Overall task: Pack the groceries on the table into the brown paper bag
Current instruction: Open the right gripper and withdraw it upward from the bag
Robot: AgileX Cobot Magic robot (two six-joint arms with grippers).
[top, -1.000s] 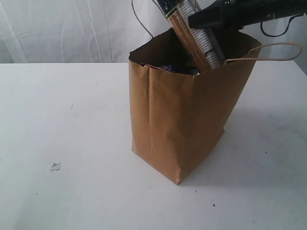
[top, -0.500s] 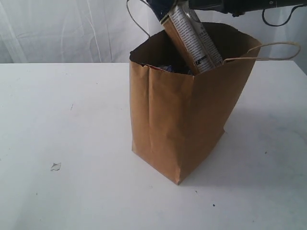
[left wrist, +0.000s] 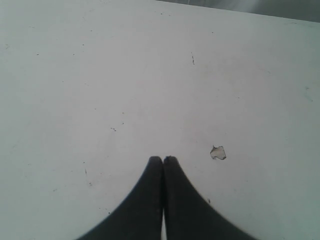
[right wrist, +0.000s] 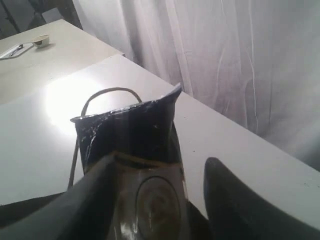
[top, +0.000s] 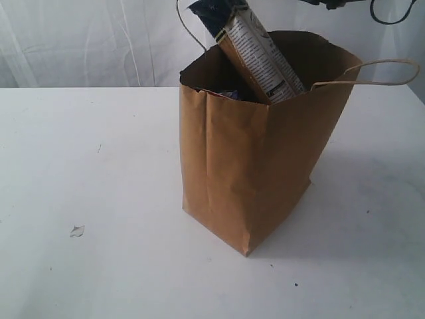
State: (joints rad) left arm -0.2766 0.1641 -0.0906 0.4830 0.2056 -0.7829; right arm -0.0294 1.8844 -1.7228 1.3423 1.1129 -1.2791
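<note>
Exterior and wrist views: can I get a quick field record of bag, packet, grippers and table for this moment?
bag: upright on table, open
packet: in bag, leaning, top sticking out
right gripper: jaws open, not clamping packet
left gripper: jaws shut, empty, over table
crumb: on table, apart from bag
</note>
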